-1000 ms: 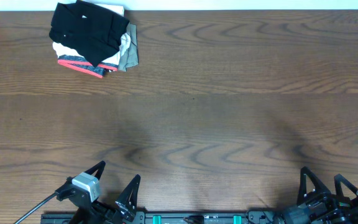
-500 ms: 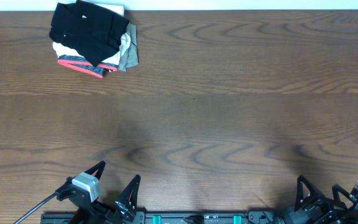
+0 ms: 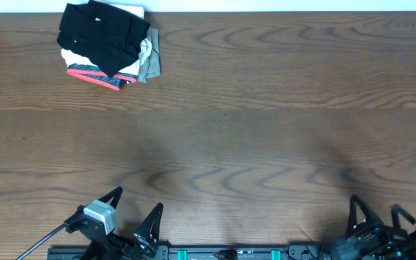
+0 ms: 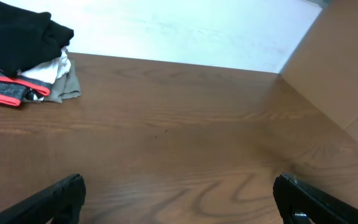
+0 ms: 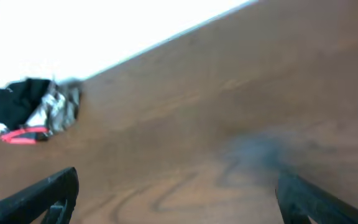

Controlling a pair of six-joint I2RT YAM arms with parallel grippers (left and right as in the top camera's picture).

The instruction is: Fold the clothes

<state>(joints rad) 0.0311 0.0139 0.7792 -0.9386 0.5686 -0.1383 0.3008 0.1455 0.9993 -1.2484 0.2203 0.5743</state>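
Both sets of jaws stand spread wide and hold nothing. The left gripper [image 3: 138, 198] sits at the near edge of the wooden table [image 3: 266, 123], toward the left. Its two dark fingers are splayed apart over bare wood, and in its own wrist view only their tips show at the lower corners. The right gripper [image 3: 373, 204] sits at the near edge toward the right, its fingers equally far apart and clear of any cloth. Its wrist view is blurred, but the two finger tips can be made out well apart at the bottom of the frame.

The black shirt [image 3: 100, 32] lies at the far left corner of the table, well away from both grippers. It is bunched rather than flat and draped on top of a small pile of folded garments [image 3: 114, 72]. Under it, a grey piece with red trim [image 3: 92, 74] pokes out at the near side. An olive piece [image 3: 150, 66] shows on the right of the pile, and a white one [image 3: 74, 56] on the left. A pale wall [image 4: 185, 31] runs behind the table, and in the left wrist view a tan panel [image 4: 347, 68] stands along the table's right side.
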